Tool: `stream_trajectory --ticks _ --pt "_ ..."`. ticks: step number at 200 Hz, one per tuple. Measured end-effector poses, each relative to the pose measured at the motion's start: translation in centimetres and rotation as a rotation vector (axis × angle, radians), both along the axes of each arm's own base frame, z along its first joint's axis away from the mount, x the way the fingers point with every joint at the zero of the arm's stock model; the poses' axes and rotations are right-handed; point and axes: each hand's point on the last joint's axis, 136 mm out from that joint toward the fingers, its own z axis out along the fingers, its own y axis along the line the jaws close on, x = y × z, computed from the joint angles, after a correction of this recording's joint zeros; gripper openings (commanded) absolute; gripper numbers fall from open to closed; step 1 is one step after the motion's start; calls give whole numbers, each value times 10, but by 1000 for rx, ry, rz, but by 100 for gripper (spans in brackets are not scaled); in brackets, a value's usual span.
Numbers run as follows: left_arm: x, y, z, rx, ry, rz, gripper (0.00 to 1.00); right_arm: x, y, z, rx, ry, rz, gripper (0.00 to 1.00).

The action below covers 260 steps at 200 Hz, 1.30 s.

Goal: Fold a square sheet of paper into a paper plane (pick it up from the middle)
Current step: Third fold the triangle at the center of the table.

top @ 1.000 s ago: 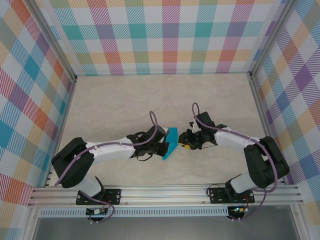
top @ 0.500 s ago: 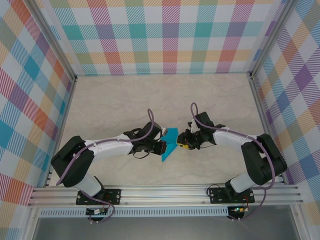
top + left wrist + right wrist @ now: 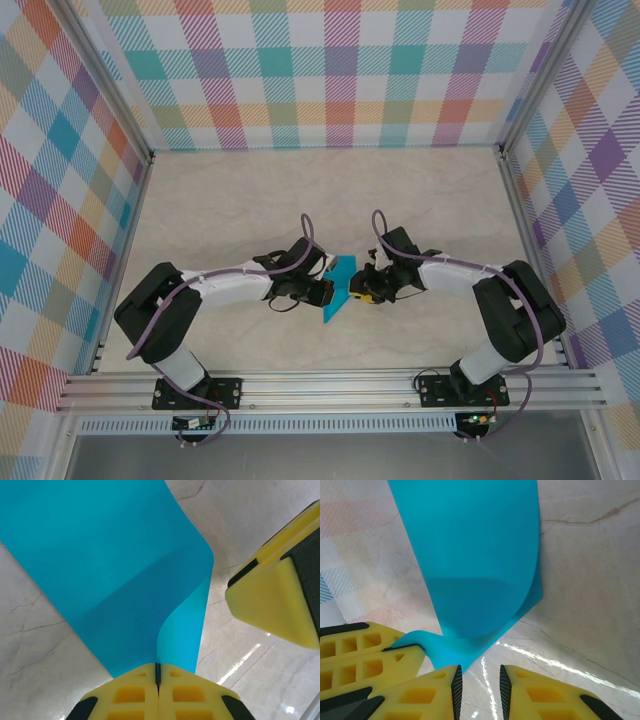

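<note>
The teal-blue square sheet of paper (image 3: 340, 290) lies partly on the table between the two arms, bent over on itself into a narrow shape with a low point. My left gripper (image 3: 322, 290) is shut on one edge of it; in the left wrist view the sheet (image 3: 115, 570) fans out from the closed gripper (image 3: 158, 672). My right gripper (image 3: 362, 290) is at the sheet's other side, open by a narrow gap. In the right wrist view the gripper (image 3: 480, 672) has only table between its pads, and the sheet's (image 3: 470, 565) lowest corner sits just above its left pad.
The marble-look table (image 3: 240, 210) is walled by checked panels (image 3: 340, 80) on three sides, with an aluminium rail (image 3: 330, 385) along the near edge. The two grippers almost touch: the right one's yellow finger (image 3: 275, 605) shows in the left wrist view.
The right gripper has edged left toward the sheet and its jaws have narrowed a little. The left arm has shifted slightly, still shut on the sheet.
</note>
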Motion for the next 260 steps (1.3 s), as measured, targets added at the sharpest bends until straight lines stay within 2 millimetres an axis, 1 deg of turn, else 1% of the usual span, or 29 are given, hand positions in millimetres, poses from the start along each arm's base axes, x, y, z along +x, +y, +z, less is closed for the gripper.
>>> stream_trajectory --ticks 41,70,119,215,260 --pt "0 0 -7 30 12 -24 4 -1 4 -1 2 1 6 27" --pt "1 1 -8 37 8 -27 4 -2 5 0 3 3 7 27" --pt "9 7 -8 44 -1 -10 4 -3 7 -1 1 4 9 27" --pt "10 10 -15 68 -6 -17 4 -5 9 -1 0 4 20 27" --pt "11 11 -21 82 4 -16 4 -5 10 -1 -1 1 19 27"
